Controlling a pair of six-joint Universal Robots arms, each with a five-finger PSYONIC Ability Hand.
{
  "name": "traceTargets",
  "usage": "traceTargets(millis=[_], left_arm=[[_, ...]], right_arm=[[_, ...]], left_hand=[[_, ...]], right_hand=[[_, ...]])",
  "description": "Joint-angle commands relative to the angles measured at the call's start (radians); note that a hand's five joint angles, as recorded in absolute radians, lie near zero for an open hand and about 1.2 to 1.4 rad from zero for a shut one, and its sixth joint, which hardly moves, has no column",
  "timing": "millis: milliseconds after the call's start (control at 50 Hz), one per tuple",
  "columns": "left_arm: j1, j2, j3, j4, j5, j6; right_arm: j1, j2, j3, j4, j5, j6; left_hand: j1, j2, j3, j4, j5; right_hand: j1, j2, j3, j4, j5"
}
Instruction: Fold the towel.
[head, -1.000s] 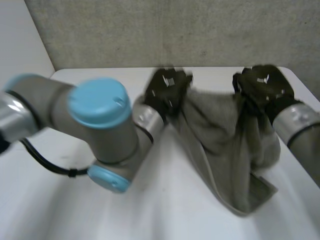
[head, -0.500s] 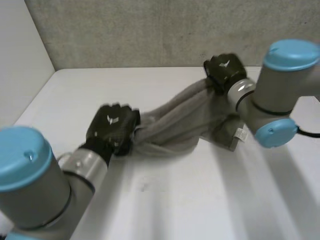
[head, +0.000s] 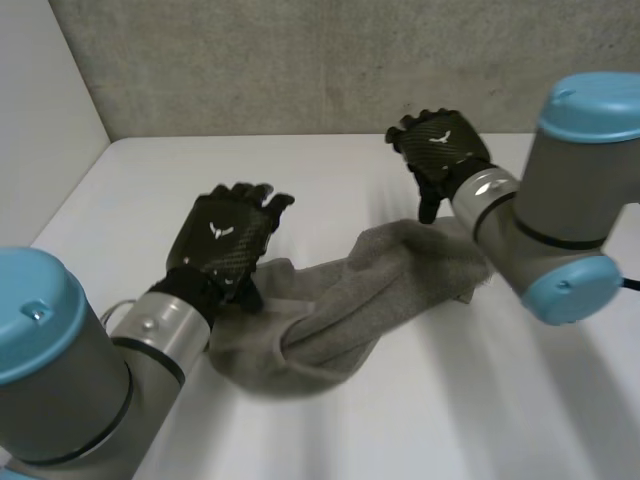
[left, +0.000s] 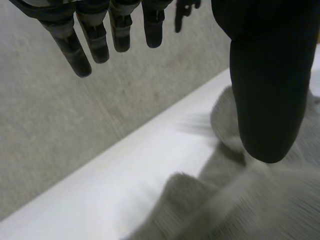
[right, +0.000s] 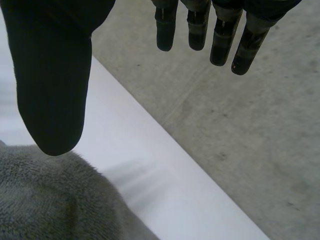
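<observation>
Grey concrete wall (head: 300, 60) behind white bench (head: 330, 180).

Head view: towel (head: 350, 300) lies mid-bench, bunched into a twisted roll, no fold made. Left hand (head: 228, 245) is over its near-left end. Right hand (head: 438, 150) is above its far-right end, toward the back edge. Both are splayed and empty.

Left wrist view: fingers (left: 75, 47) straight, towel (left: 250, 210) below the palm.

Right wrist view: fingers (right: 220, 45) straight, towel (right: 50, 200) beneath.

Judgement: find two corners and spread the towel flat before any fold.
</observation>
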Motion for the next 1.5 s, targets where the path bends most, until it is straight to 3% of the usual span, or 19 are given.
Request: traceTargets(millis=[20,60,80,120,180,220,240,280,340,440,620,760,1000,1240,1320,1400,1500], left_arm=[[-0.006,0.006,0.071,-0.046,0.047,0.010],[0.003,0.006,0.097,-0.096,0.133,0.016],[0.003,0.006,0.097,-0.097,0.133,0.016],[0.007,-0.001,0.122,-0.152,0.241,0.036],[0.012,-0.004,0.131,-0.179,0.294,0.058],[0.055,-0.010,0.137,-0.221,0.372,0.135],[0.055,-0.010,0.137,-0.221,0.372,0.136],[0.113,-0.016,0.128,-0.254,0.437,0.246],[0.130,-0.019,0.120,-0.268,0.471,0.300],[0.152,-0.074,0.085,-0.304,0.615,0.464],[0.156,-0.145,0.062,-0.322,0.627,0.585],[0.158,-0.171,0.033,-0.305,0.627,0.625],[0.159,-0.189,0.027,-0.305,0.622,0.688],[0.179,-0.198,0.008,-0.255,0.526,0.824],[0.184,-0.200,-0.002,-0.241,0.506,0.852],[0.187,-0.195,-0.007,-0.241,0.506,0.861],[0.179,-0.180,0.010,-0.239,0.506,0.844]], right_arm=[[-0.064,-0.117,0.115,0.044,0.001,-0.004],[-0.087,-0.149,0.176,0.107,-0.006,-0.004],[-0.087,-0.149,0.176,0.107,-0.006,-0.004],[-0.104,-0.163,0.245,0.147,-0.022,-0.005],[-0.107,-0.173,0.285,0.156,-0.039,-0.008],[-0.115,-0.216,0.361,0.159,-0.077,-0.022],[-0.115,-0.216,0.362,0.159,-0.077,-0.022],[-0.145,-0.250,0.439,0.153,-0.098,-0.039],[-0.161,-0.261,0.474,0.150,-0.106,-0.045],[-0.184,-0.292,0.584,0.116,-0.140,-0.050],[-0.202,-0.293,0.675,0.066,-0.141,-0.050],[-0.218,-0.293,0.714,0.040,-0.143,-0.050],[-0.218,-0.293,0.722,0.029,-0.143,-0.050],[-0.216,-0.292,0.722,0.023,-0.143,-0.048],[-0.216,-0.292,0.718,0.023,-0.143,-0.048],[-0.216,-0.289,0.705,0.023,-0.143,-0.047],[-0.210,-0.287,0.682,0.020,-0.143,-0.031]], left_hand=[[0.179,0.184,0.182,0.182,0.164],[0.258,0.263,0.261,0.261,0.243],[0.258,0.263,0.261,0.262,0.243],[0.258,0.263,0.261,0.262,0.243],[0.276,0.281,0.279,0.279,0.261],[0.387,0.392,0.390,0.390,0.372],[0.387,0.392,0.391,0.391,0.373],[0.422,0.427,0.426,0.426,0.408],[0.411,0.416,0.414,0.414,0.396],[0.419,0.424,0.423,0.423,0.405],[0.525,0.530,0.528,0.529,0.511],[0.771,0.776,0.775,0.775,0.757],[0.707,0.712,0.711,0.711,0.693],[0.751,0.756,0.755,0.755,0.737],[0.866,0.871,0.869,0.869,0.851],[1.205,1.210,1.208,1.208,1.190],[1.206,1.211,1.209,1.209,1.191]], right_hand=[[-0.027,-0.049,-0.033,-0.053,-0.058],[-0.027,-0.049,-0.033,-0.053,-0.058],[-0.027,-0.049,-0.033,-0.053,-0.058],[-0.027,-0.049,-0.033,-0.053,-0.058],[-0.027,-0.049,-0.033,-0.053,-0.058],[-0.027,-0.049,-0.033,-0.053,-0.058],[-0.027,-0.049,-0.033,-0.053,-0.058],[-0.027,-0.049,-0.033,-0.053,-0.058],[-0.027,-0.049,-0.033,-0.053,-0.058],[-0.027,-0.049,-0.033,-0.053,-0.058],[-0.027,-0.049,-0.033,-0.053,-0.058],[-0.027,-0.049,-0.033,-0.053,-0.058],[-0.027,-0.049,-0.033,-0.053,-0.058],[-0.027,-0.049,-0.033,-0.053,-0.058],[-0.027,-0.049,-0.033,-0.053,-0.058],[-0.027,-0.049,-0.033,-0.053,-0.058],[-0.027,-0.049,-0.033,-0.053,-0.058]])
